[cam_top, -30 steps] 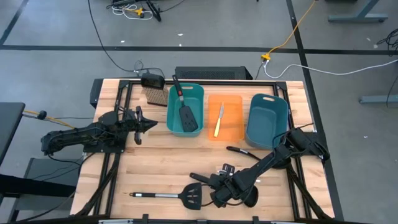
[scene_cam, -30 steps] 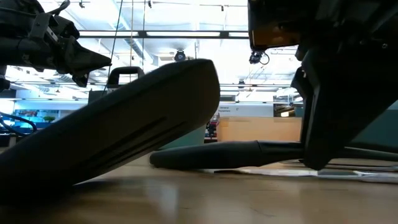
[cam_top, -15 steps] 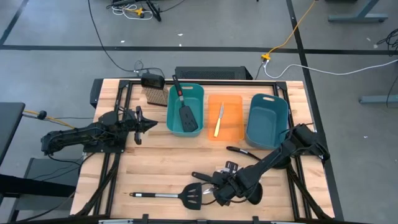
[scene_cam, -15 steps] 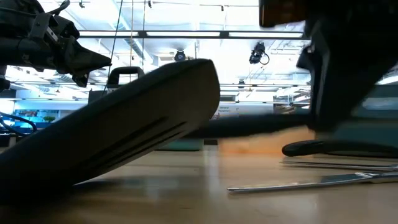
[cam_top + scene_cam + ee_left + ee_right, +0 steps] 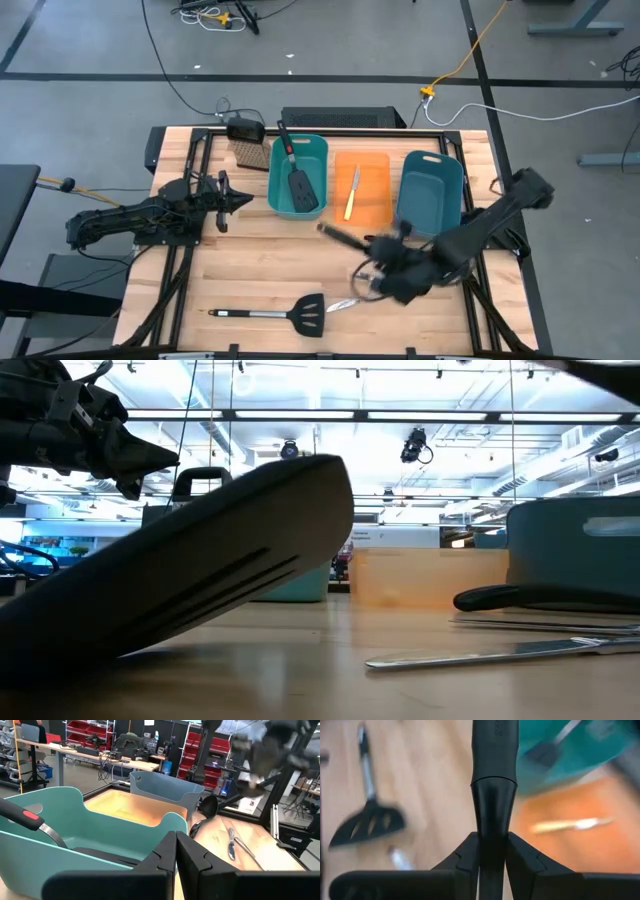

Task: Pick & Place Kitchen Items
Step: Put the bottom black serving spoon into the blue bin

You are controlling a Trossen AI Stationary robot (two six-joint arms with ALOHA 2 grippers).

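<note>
No brand names or labels we can actually read anywhere, only some faint embossed marks near the top of the ladle handle in the right wrist view, too small to make out.

The right hand is up off the counter, in front of the orange bin and the grey-blue bin. Its fingers are pinched narrow around a long black ladle, gripping the smooth matte plastic handle where it necks down from a fatter rounded section. In the high view the handle pokes out toward the teal bin.

The left hand hangs over the left side of the counter, just beside the teal bin, fingers pressed together with nothing in them.

The counter is pale butcher-block wood with visible strips. On it near the front edge lies the steel-handled spatula, with a flat black slotted head and a shiny thin metal shaft. Just beside its head is a slim silver table knife. The low view shows another black ladle lying on the wood, glossy and rounded.

Inside the teal bin sits the red-and-black spatula, leaning with its handle over the back rim. The yellow-handled knife lies flat in the translucent orange bin. All the bins are smooth moulded plastic with rounded corners. A black-topped box grater stands at the back left.
</note>
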